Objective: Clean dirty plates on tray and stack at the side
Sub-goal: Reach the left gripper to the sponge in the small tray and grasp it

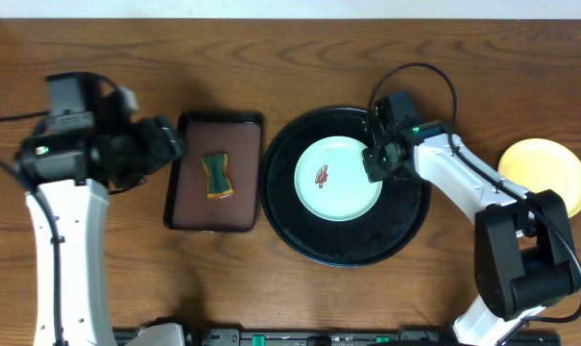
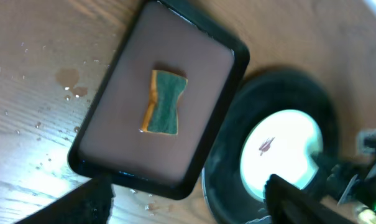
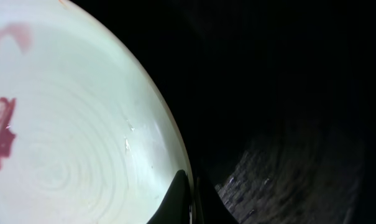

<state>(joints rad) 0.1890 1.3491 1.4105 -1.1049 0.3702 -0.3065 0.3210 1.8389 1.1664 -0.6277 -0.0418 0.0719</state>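
A pale mint-blue plate (image 1: 338,178) with a reddish-brown smear lies in the middle of the round black tray (image 1: 300,231). My right gripper (image 1: 375,161) is at the plate's right edge. In the right wrist view its fingertips (image 3: 189,190) are pinched on the rim of the plate (image 3: 69,124), one above and one beneath, over the tray (image 3: 268,93). A pale yellow plate (image 1: 544,173) rests on the table at the far right. My left gripper (image 1: 170,144) hovers open at the brown tray's left edge and holds nothing (image 2: 191,205).
A dark-brown rectangular tray (image 1: 189,207) sits left of the black tray, with a green and yellow sponge (image 1: 217,175) lying on it. Water drops (image 2: 69,84) spot the wood beside it. The right arm reaches over the black tray's right side.
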